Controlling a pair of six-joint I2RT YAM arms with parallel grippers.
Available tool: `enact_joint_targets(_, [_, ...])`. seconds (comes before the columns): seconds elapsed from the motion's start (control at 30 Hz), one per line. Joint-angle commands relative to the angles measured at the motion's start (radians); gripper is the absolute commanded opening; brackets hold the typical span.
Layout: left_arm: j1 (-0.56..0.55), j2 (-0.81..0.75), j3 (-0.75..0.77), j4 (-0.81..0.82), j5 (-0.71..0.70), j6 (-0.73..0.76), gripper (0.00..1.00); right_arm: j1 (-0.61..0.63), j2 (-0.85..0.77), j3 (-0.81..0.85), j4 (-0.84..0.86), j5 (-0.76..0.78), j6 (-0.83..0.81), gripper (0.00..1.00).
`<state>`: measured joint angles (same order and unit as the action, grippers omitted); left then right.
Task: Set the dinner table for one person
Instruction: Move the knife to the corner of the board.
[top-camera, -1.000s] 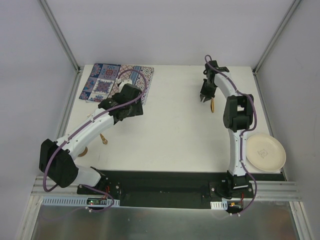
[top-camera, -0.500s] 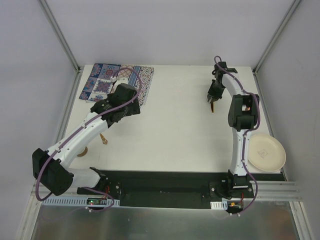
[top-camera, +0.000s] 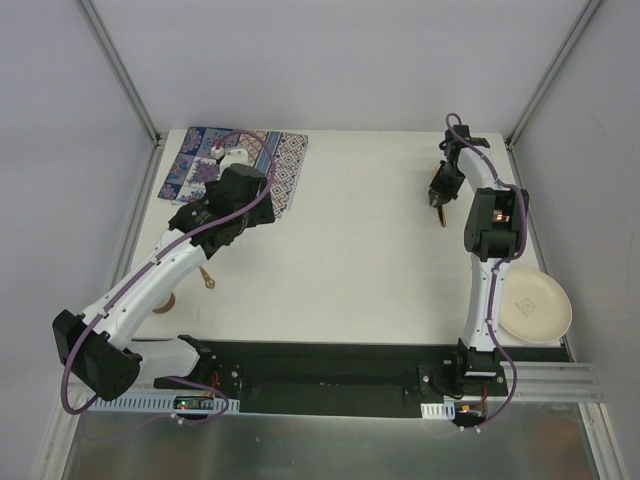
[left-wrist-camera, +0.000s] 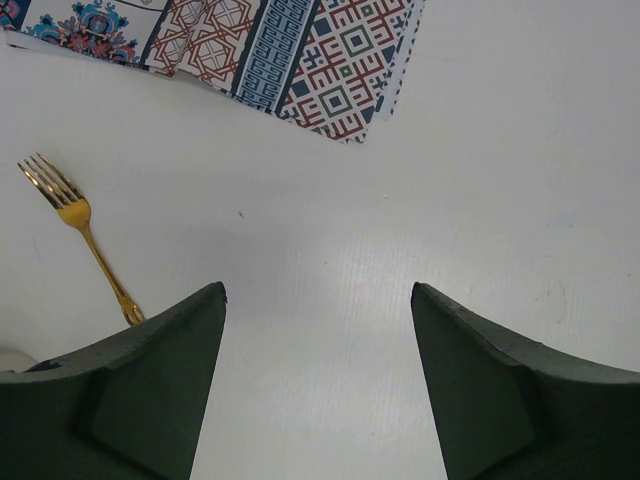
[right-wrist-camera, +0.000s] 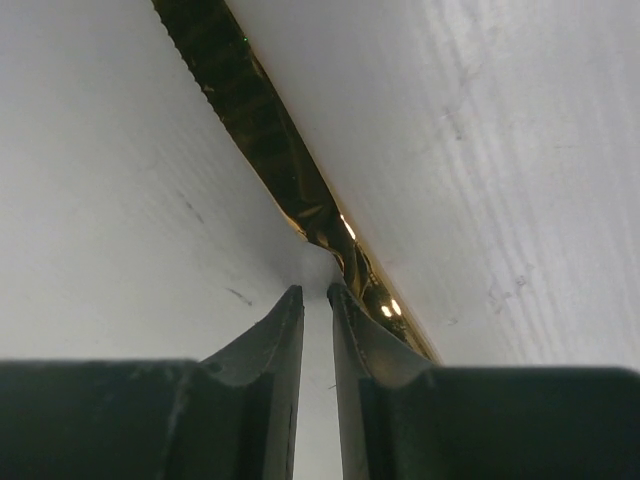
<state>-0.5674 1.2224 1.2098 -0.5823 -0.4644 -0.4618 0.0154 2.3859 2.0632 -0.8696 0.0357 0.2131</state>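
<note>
The left gripper (left-wrist-camera: 318, 292) hangs open over the white table (top-camera: 350, 265), near the placemat (left-wrist-camera: 300, 60) corner and the fork (left-wrist-camera: 88, 240). At the table's far right, the right gripper (right-wrist-camera: 315, 290) is nearly closed and seems to pinch the knife (right-wrist-camera: 250, 110). It had best carry the knife low and level to the right, away from the placemat, and set it down. One placemat, one fork, one knife, one plate (top-camera: 535, 305).
</note>
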Motion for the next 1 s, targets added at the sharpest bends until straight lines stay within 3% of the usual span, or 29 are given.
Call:
enact_joint_targets(0.0, [0.009,-0.031,0.028,-0.013,-0.019,0.020,0.74,-0.058,-0.013,-0.005,-0.040,0.076,-0.006,0.21])
enact_joint_targets(0.53, [0.009,-0.008,0.016,-0.021,-0.039,-0.003,0.75,-0.161,-0.080,-0.086,-0.011,0.084,-0.037,0.22])
enact_joint_targets(0.73, [0.011,0.103,0.028,0.018,-0.089,-0.054,0.75,-0.111,-0.137,-0.088,0.034,-0.017,-0.043,0.31])
enact_joint_targets(0.97, [0.029,0.261,0.034,0.148,-0.223,-0.161,0.75,0.052,-0.188,-0.055,0.027,-0.112,-0.083,0.44])
